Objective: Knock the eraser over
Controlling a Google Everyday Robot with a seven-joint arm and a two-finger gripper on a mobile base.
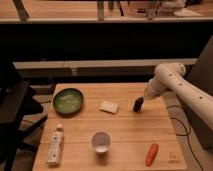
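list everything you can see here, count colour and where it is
table: one, light wood, centre of view
bowl: one, green, rear left of table
pad: one, whitish, flat, rear middle
cup: one, white, front middle
carrot: one, orange, front right
tube: one, white, lying front left
arm: one, white, reaching in from the right
gripper: one, shut, well above the table

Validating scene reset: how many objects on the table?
5: bowl back left, pad centre, bottle front left, cup front centre, carrot front right. None seem hidden.
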